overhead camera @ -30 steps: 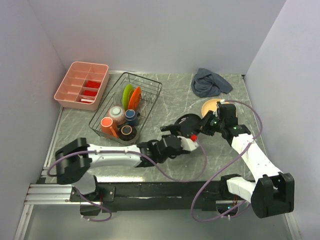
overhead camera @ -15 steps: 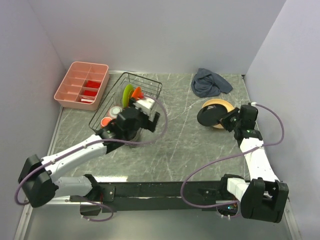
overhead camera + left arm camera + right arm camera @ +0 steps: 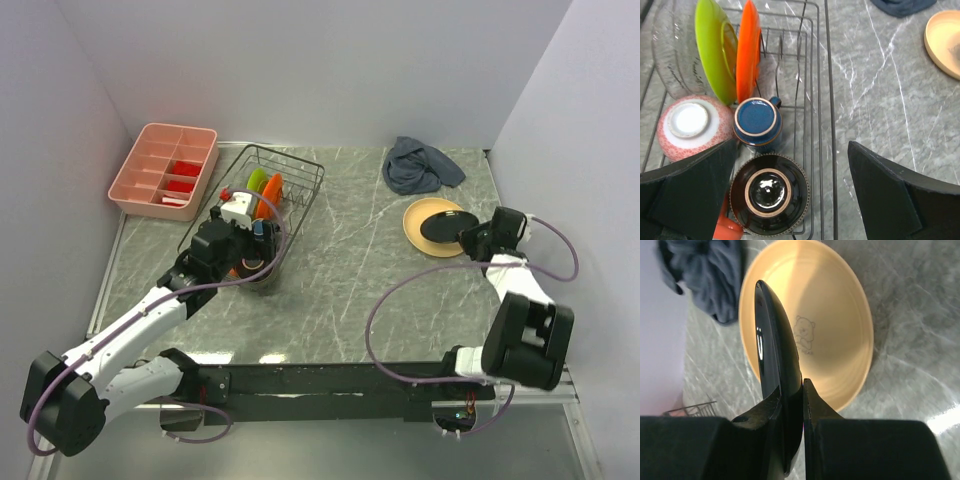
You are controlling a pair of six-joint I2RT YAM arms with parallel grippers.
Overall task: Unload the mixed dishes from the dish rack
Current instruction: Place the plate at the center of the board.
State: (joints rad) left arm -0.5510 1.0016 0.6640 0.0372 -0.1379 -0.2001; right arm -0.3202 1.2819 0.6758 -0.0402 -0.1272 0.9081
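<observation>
The black wire dish rack [image 3: 300,185] stands at the back left. In it are a lime green plate [image 3: 715,47] and an orange plate [image 3: 747,50] on edge. Upside down beside them sit a dark blue cup [image 3: 756,117], a dark brown bowl [image 3: 769,192] and a pinkish bowl [image 3: 690,125]. An orange mug [image 3: 727,230] peeks in at the bottom. My left gripper [image 3: 790,195] hangs open above the brown bowl, holding nothing. My right gripper [image 3: 800,405] is shut on the rim of a black plate [image 3: 775,355], held just over the tan-yellow plate [image 3: 830,325] on the table.
A pink compartment tray [image 3: 165,170] sits left of the rack. A grey cloth [image 3: 420,165] lies at the back right, behind the tan plate [image 3: 415,215]. A clear glass dish [image 3: 675,50] leans behind the green plate. Walls close in on both sides.
My left arm swung from the table's middle back over the rack, and its jaws spread fully. My right gripper carried the black plate rightward and over the tan plate.
</observation>
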